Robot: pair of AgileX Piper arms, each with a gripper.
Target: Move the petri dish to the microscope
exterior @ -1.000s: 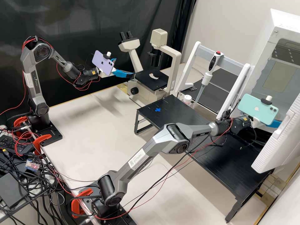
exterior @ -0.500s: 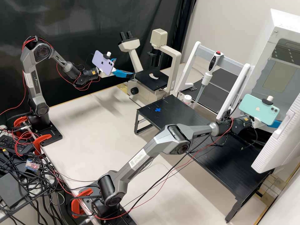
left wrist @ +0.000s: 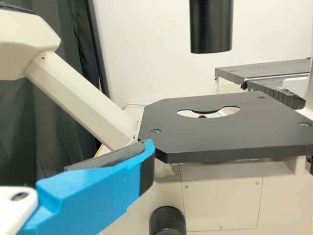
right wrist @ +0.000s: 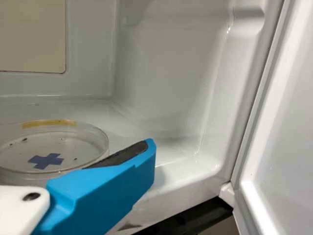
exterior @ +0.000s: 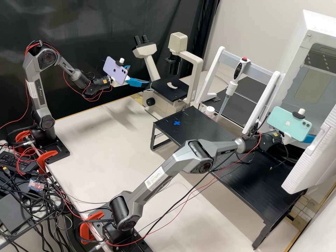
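The white, blue-fingered left gripper [exterior: 139, 74] and matching right gripper [exterior: 309, 138] stand open; a round, clear plastic petri dish [right wrist: 73, 147] lies inside the white, box-shaped cabinet [exterior: 297, 42], beside the latter

Petri dish [right wrist: 80, 149] cut off by the right wrist view's edge, partly behind the right hand [exterior: 308, 139]

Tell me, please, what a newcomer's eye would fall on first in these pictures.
Probably the purple phone, mounted on the left arm beside the microscope, and the mint-green phone at the open white cabinet. Next, perhaps, the clear dish with a blue cross, inside that cabinet in the right wrist view.
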